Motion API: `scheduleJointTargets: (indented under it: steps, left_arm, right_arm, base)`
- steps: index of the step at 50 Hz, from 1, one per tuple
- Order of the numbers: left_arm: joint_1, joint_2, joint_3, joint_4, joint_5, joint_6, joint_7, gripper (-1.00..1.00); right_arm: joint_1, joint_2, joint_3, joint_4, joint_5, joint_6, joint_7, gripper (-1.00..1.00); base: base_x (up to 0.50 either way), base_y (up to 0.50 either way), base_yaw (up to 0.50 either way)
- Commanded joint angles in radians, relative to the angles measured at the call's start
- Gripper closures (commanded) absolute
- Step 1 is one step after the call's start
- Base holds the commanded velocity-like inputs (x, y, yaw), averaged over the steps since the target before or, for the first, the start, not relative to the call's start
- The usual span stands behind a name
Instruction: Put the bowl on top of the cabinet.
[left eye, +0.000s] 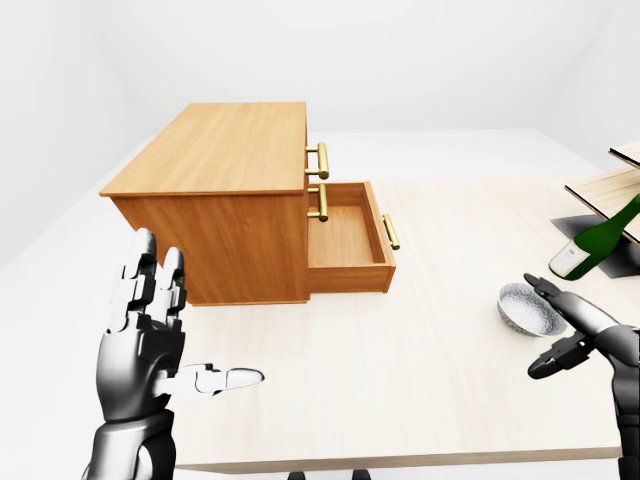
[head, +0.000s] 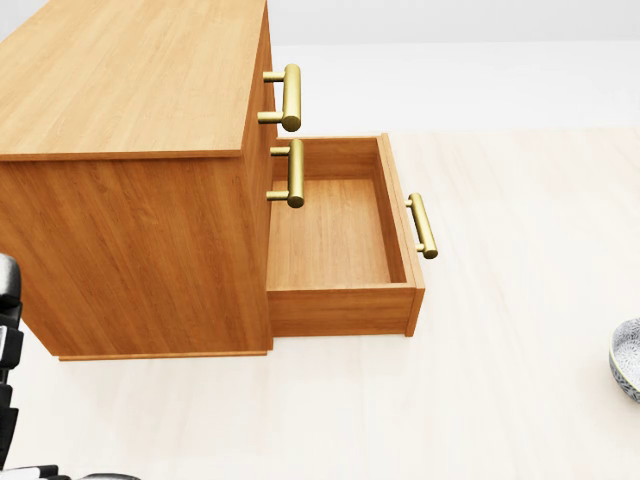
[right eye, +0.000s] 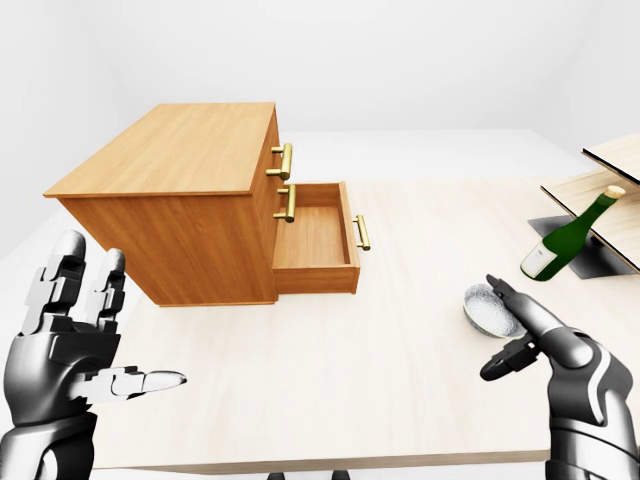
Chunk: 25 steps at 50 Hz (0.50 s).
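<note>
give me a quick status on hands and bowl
Both hands open: left hand raised clear, right hand beside the bowl, not gripping. Bowl on table, cabinet top bare. Bottle leaning close behind.

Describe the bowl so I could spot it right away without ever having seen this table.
Start at the wooden cabinet on the left of the left-eye view and cross the pale table to its right side. There, below a tilted green bottle, sits the bowl, beside the right hand. It is the only round, shallow, speckled grey-and-white thing there.
</note>
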Motion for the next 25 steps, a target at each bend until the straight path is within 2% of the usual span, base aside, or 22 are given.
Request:
scheduleJointTargets:
  steps: [1,25]
  left_arm:
    - [0.001,0.002,-0.001,0.002,-0.001,0.000,0.002,-1.00]
    - [0.001,0.000,0.005,-0.004,-0.004,0.000,-0.003,-1.00]
  right_arm:
    - [-0.016,-0.009,0.017,0.056,-0.006,0.000,-0.005,-1.00]
    - [-0.045,-0.029,0.041,0.125,0.018,0.000,-0.012,-1.00]
  base:
    - [0.00,0.00,0.00]
    - [0.00,0.00,0.00]
